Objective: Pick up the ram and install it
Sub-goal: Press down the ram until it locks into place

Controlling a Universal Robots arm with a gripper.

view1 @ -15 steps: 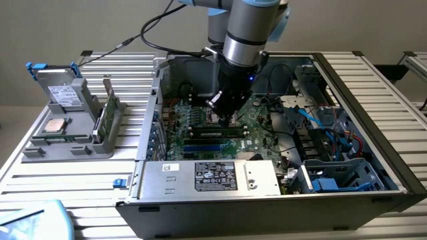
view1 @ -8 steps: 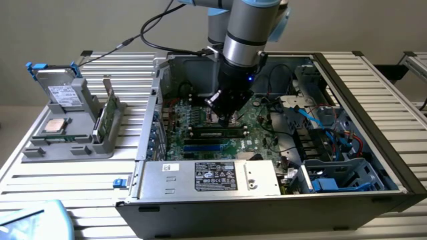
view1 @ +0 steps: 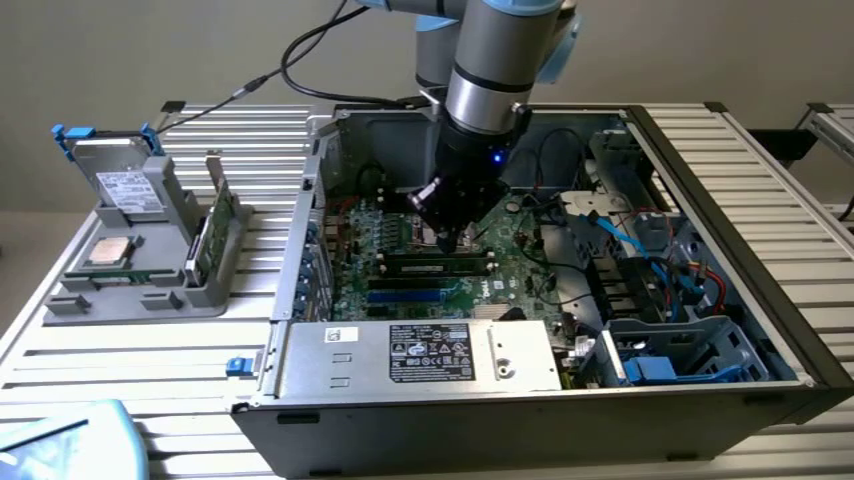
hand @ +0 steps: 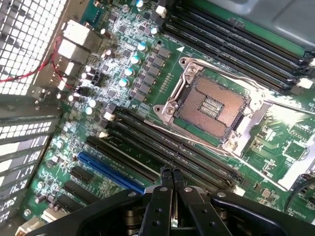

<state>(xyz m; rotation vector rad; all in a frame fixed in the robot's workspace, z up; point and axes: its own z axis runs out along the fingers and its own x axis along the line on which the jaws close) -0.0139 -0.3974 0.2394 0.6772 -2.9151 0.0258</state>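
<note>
The ram (view1: 434, 266), a dark-green stick with a pale label, sits lengthwise in a black memory slot on the motherboard (view1: 400, 225) inside the open computer case. My gripper (view1: 447, 238) hangs straight down over it, just above its top edge, and I cannot tell whether they touch. In the wrist view my gripper (hand: 172, 172) is shut, its two black fingers pressed together with nothing between them, over the row of long memory slots (hand: 147, 147) beside the open processor socket (hand: 211, 105).
The case walls (view1: 747, 230), the power supply (view1: 427, 355) at the front and the drive cage with blue and red cables (view1: 667, 280) surround the motherboard. A grey stand (view1: 134, 270) on the exterior view's left holds a hard drive, a square silver chip and an upright green board (view1: 214, 225).
</note>
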